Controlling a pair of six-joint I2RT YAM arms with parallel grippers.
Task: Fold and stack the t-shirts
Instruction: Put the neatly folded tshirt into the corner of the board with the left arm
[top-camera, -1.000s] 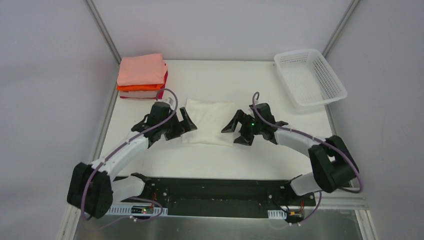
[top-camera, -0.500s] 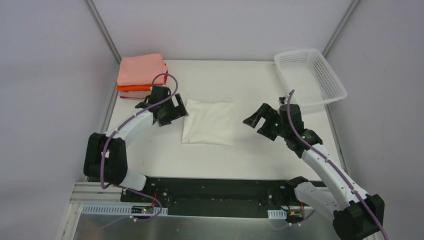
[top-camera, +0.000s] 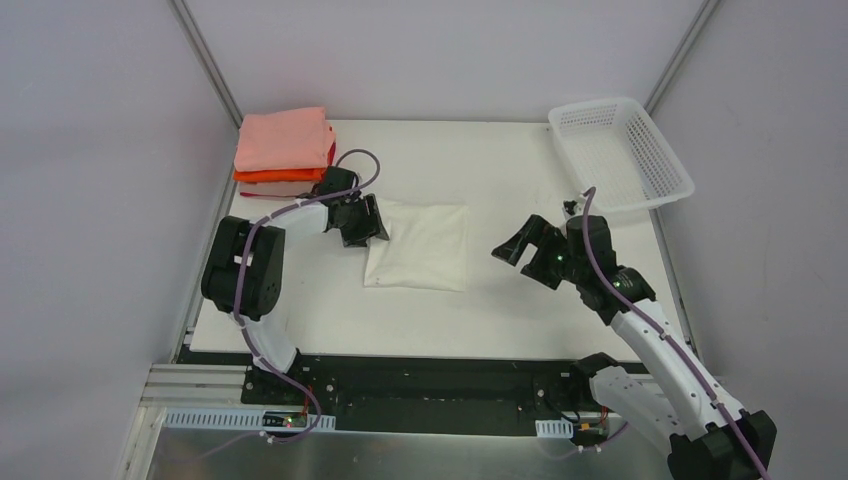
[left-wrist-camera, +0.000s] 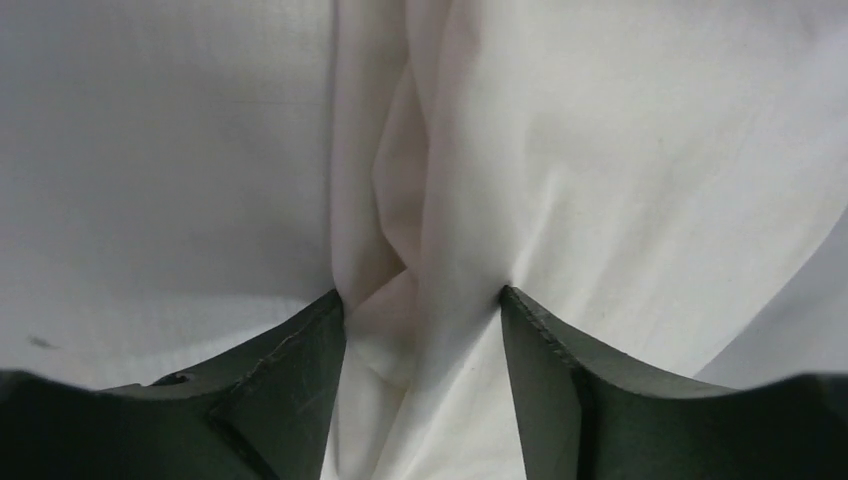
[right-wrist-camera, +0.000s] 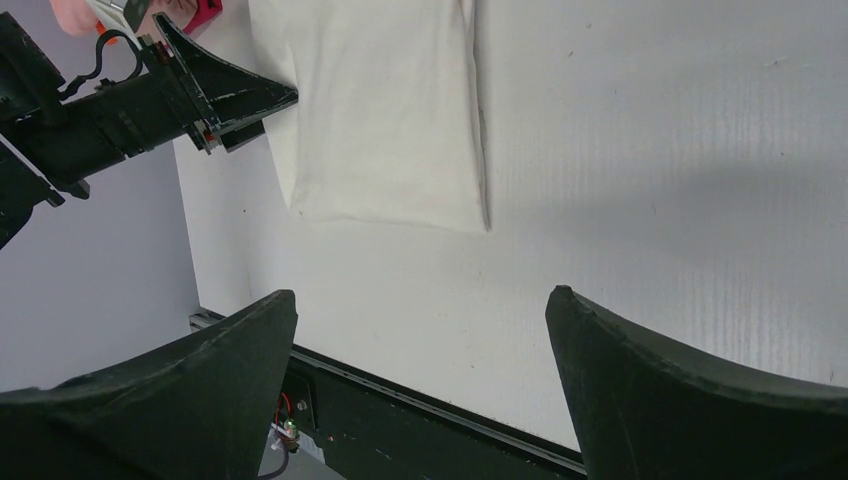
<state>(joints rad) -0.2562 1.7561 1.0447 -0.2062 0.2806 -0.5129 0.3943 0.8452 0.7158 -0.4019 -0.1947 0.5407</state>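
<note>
A folded cream-white t-shirt (top-camera: 420, 248) lies mid-table. My left gripper (top-camera: 368, 225) is at its left edge. In the left wrist view the gripper (left-wrist-camera: 420, 295) is closed on a bunched fold of the shirt (left-wrist-camera: 600, 150), with cloth pressed against both fingers. My right gripper (top-camera: 520, 255) is open and empty above bare table to the shirt's right. Its wrist view shows the gripper (right-wrist-camera: 420, 291), the shirt (right-wrist-camera: 385, 110) and the left gripper (right-wrist-camera: 240, 100). A stack of folded shirts (top-camera: 285, 140) sits at the back left: salmon-pink on top, then orange, then crimson-red.
A white plastic lattice basket (top-camera: 598, 103) stands at the back right corner, nothing visible in it. Grey walls close the table on three sides. The black base rail (top-camera: 430, 385) runs along the near edge.
My left gripper has moved right onto the shirt's left edge and closed on its fold. My right gripper drew back from the shirt to the right, then held about still.
</note>
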